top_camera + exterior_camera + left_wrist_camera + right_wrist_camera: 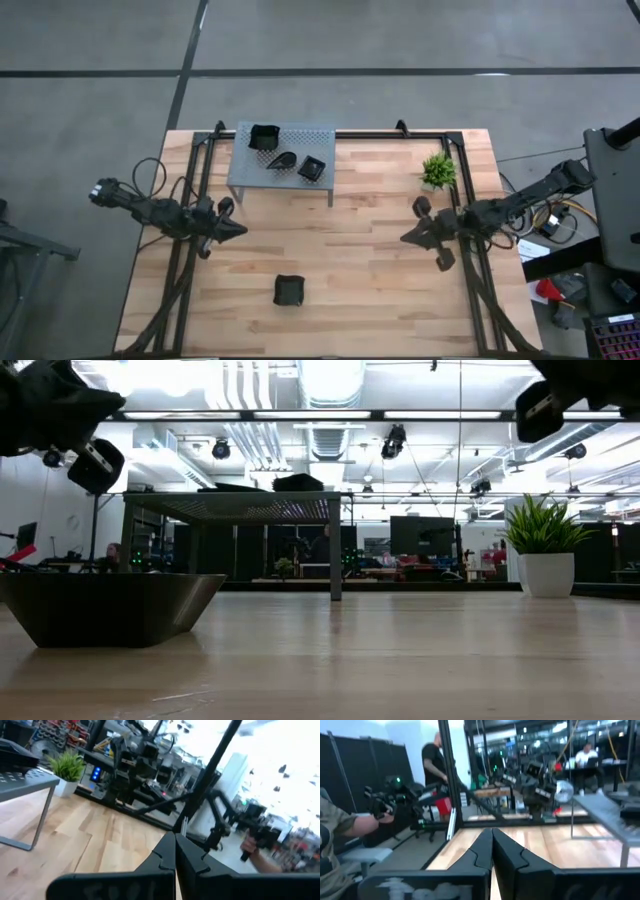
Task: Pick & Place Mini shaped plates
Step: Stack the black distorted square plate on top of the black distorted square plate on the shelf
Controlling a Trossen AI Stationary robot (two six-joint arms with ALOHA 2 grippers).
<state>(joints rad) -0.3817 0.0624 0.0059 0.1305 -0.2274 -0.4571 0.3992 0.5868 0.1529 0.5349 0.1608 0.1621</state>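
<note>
From above, three mini shaped plates [263,136] sit on top of the grey metal stand [240,172] at the back of the worktop [360,270], and one more black plate [289,290] sits alone near the front, I think because it waits to be picked up, while the left claw [238,229] and right claw [407,238] hang apart at the two sides. From low down, that front plate looks big and close, with the little green plant [541,525] far off. From each wrist, both claws are pinched tight and hold nothing
</note>
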